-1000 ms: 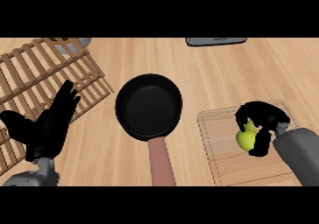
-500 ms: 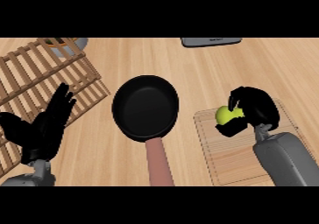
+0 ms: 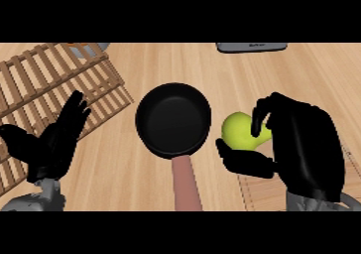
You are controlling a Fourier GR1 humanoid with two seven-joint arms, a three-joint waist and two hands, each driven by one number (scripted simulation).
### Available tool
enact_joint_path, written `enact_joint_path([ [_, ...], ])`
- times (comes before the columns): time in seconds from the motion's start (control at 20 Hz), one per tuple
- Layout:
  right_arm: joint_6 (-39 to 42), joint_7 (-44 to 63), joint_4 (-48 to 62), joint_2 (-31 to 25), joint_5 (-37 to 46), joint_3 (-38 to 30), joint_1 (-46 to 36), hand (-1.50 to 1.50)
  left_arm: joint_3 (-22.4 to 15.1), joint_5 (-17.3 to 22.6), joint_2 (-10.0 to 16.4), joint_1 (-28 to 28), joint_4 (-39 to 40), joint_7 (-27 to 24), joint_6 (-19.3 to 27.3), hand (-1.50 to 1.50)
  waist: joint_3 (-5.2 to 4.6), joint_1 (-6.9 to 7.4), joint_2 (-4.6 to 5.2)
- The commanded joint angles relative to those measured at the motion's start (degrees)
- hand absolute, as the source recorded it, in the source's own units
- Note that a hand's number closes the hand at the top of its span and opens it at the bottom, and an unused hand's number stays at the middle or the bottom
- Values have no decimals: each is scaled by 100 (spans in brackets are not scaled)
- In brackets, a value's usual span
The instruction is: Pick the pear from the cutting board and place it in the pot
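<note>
Holding the pear (image 3: 240, 130) just right of the pot (image 3: 173, 119), curled fingers (image 3: 261, 115) of the right hand (image 3: 304, 146) pinching it; best centred over the pot, lowered, then released; left hand (image 3: 48, 149) spread, resting left of the pot.

Bright, even light is spread over the pale wooden surface (image 3: 315, 79).

The surface is lit alike from edge to edge, and the source of the light cannot be told. Slightly darker tones are seen in the slats of the wooden rack (image 3: 44, 89). A dull sheen is carried along the rim of the black pan (image 3: 173, 120), while its inside is left flat and dark. The pear (image 3: 238, 131) is brightly lit on its exposed side. The right hand (image 3: 304, 144) and the left hand (image 3: 48, 149) are shown so dark that little relief can be read on them.
</note>
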Motion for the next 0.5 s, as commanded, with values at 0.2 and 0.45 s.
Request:
enact_joint_path([
  [0.2, 1613, 1713, -1379, 1151, 645, 610, -1694, 150, -181, -17, -88, -325, -89, 189, -81, 0, 11, 362, 122],
  [0.45, 1473, 2061, -715, 1176, 180, 224, -2441, 150, -56, 70, -29, -407, 134, -5, -255, 0, 11, 405, 142],
])
